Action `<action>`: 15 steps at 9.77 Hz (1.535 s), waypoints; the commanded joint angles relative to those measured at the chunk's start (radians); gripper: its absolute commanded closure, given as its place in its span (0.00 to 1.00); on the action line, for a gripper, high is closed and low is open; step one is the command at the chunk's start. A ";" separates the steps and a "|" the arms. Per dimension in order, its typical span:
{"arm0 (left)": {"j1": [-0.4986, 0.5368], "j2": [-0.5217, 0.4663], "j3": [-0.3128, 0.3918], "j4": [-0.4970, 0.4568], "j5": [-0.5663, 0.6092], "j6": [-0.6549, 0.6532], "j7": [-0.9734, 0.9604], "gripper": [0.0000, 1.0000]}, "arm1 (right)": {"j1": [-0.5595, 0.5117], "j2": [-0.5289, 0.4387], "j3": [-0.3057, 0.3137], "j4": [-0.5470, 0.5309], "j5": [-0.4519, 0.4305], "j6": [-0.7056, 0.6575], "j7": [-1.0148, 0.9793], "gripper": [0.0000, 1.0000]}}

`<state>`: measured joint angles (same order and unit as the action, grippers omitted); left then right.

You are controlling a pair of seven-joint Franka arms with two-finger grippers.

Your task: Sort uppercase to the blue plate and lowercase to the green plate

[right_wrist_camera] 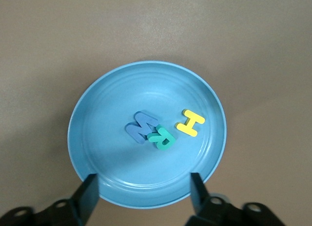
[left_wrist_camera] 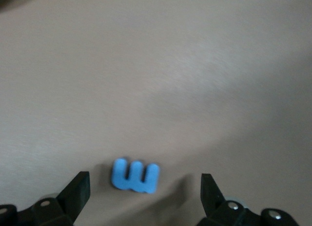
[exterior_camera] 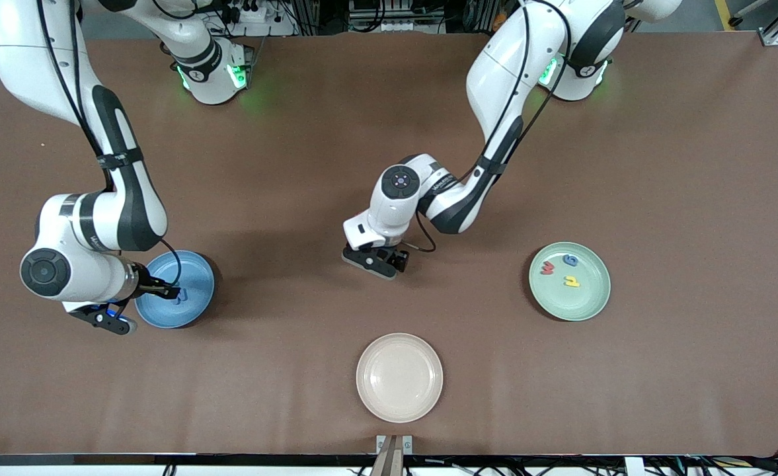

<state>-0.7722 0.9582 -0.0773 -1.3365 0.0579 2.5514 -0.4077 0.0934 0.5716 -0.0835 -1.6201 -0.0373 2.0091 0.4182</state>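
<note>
The blue plate lies toward the right arm's end of the table. In it are three uppercase letters: a blue W, a green R and a yellow H. My right gripper hangs open over the plate's rim, holding nothing. The green plate holds lowercase letters: a red w, a blue g-like letter and a yellow one. My left gripper is open low over mid-table, with a blue m on the tabletop between its fingers.
A cream plate sits near the table's front edge at the middle, nearer the front camera than the left gripper. Brown tabletop stretches around all three plates.
</note>
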 commanded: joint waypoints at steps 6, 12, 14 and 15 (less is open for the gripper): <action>0.007 0.033 0.019 0.030 0.119 0.006 0.081 0.00 | -0.014 -0.018 0.013 -0.023 -0.013 0.011 -0.007 0.00; 0.007 0.042 0.019 0.030 0.122 0.006 0.104 0.02 | -0.014 -0.018 0.013 -0.023 -0.013 0.011 -0.007 0.00; 0.007 0.040 0.018 0.034 0.120 0.006 0.098 0.06 | -0.014 -0.018 0.013 -0.023 -0.013 0.010 -0.007 0.00; 0.007 0.040 0.014 0.045 0.115 0.006 0.092 0.10 | -0.014 -0.019 0.013 -0.023 -0.013 0.010 -0.007 0.00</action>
<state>-0.7647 0.9809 -0.0601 -1.3275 0.1555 2.5520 -0.3118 0.0933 0.5716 -0.0833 -1.6213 -0.0378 2.0110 0.4179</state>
